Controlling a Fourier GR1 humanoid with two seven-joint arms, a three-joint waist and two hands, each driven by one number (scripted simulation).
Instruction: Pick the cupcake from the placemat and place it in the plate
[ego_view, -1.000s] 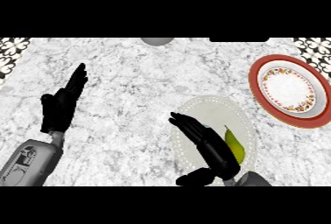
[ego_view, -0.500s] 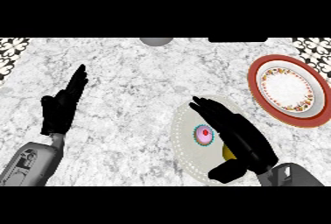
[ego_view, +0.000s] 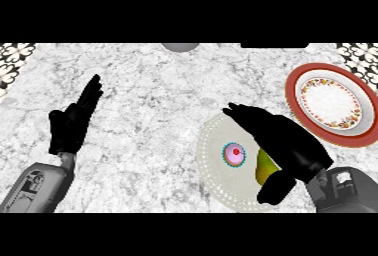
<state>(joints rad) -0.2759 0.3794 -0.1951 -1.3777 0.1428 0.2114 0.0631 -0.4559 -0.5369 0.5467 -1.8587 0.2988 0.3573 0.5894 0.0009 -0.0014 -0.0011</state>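
While the cupcake (ego_view: 235, 153) sits on the placemat (ego_view: 214, 165), the right hand (ego_view: 284, 145) hovers just beside it. Its fingers are straight, grasping nothing.

No text, label, brand, number or sign can be read anywhere.

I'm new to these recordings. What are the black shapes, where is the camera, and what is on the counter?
The camera looks steeply down from the robot's head onto a marble counter. The black shapes are its two hands on grey forearms. The left robot hand rests open at the left, fingers up. The right robot hand is open above a pale round placemat and holds nothing. On the placemat sits a pink cupcake, with a yellow-green thing partly hidden under the hand. The red-rimmed plate at the right is where the cupcake should go.
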